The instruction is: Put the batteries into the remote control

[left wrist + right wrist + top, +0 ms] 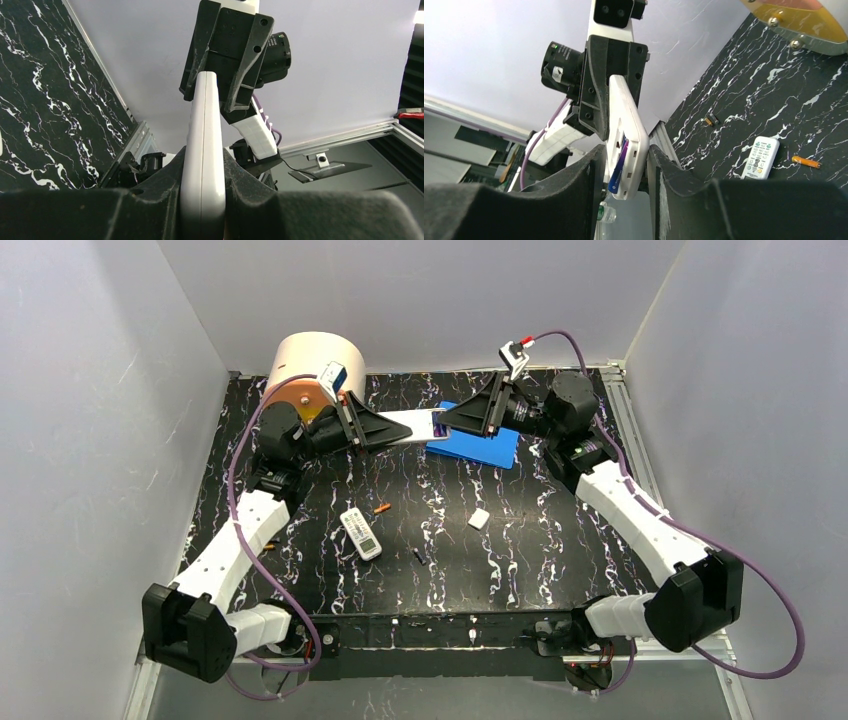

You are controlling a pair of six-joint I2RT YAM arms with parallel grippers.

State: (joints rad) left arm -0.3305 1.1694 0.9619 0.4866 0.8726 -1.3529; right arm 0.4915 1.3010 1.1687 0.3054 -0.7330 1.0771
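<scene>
left gripper [383, 429] clamped on held remote [412, 424]. right gripper [447, 420] straddles held remote's far end, can't tell if gripping. risk: purple battery [617, 172] sits proud of held remote; my squeeze may pop it out.

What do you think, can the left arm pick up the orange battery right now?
Probably not yet. The left arm has its jaws shut on the lifted remote, so they are busy. The orange battery lies uncovered on the table, beside a second remote.
</scene>
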